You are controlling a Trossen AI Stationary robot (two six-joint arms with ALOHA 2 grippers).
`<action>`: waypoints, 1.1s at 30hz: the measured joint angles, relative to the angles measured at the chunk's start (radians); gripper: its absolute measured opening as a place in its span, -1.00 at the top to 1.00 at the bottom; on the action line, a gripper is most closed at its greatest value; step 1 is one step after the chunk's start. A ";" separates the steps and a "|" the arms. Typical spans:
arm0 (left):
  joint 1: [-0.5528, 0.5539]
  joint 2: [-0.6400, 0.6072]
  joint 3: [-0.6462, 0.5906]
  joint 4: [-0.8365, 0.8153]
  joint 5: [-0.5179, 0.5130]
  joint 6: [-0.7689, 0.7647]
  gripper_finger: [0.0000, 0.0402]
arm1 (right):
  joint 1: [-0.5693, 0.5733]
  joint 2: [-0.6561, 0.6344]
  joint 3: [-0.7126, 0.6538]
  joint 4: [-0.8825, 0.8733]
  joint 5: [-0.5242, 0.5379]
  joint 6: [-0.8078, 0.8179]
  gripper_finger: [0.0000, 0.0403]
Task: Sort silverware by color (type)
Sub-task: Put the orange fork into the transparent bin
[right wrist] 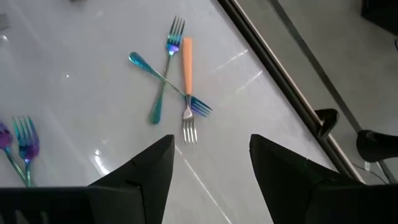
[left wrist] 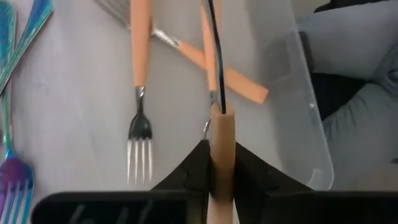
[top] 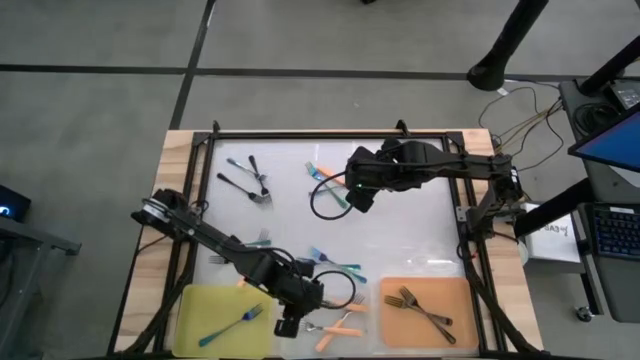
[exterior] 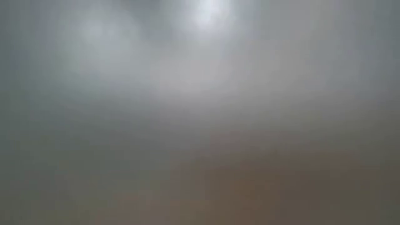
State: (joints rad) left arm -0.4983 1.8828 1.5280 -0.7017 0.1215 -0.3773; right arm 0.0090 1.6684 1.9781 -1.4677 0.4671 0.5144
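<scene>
**Left pincer clamps an orange fork handle at the table's near edge**

The left gripper (top: 288,322) sits low between the yellow-green mat (top: 205,298) and the orange mat (top: 465,300), its two dark fingers (left wrist: 194,171) pinched on the end of an orange fork handle (left wrist: 221,155) that stands between them. Just beyond it on the white surface lie more orange-handled forks (left wrist: 140,43), one with its silver tines pointing back toward the gripper, two others crossed; from above they show as a small heap (top: 340,325) beside the gripper. Iridescent blue-teal forks (left wrist: 15,74) lie alongside. One blue-teal fork (top: 232,325) rests on the yellow-green mat; two dark grey forks (top: 425,310) lie crossed on the orange mat. More dark forks (top: 250,182) wait at the far left of the table, and loose blue-teal forks (top: 335,262) sit mid-table.

The right gripper (top: 360,195) hangs over the far middle of the table, jaws half open and holding nothing, above two crossed blue-teal forks (right wrist: 163,78) and one orange-handled fork (right wrist: 186,74). The low view shows only grey blur.
</scene>
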 joint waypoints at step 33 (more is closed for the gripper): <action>-0.012 -0.186 -0.005 -0.165 -0.409 -0.002 0.23 | -0.194 0.003 -0.510 0.508 -0.197 -0.255 0.00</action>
State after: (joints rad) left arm -0.5100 1.6969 1.5234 -0.8669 -0.2876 -0.3789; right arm -0.1850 1.6718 1.4679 -0.9599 0.2700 0.2596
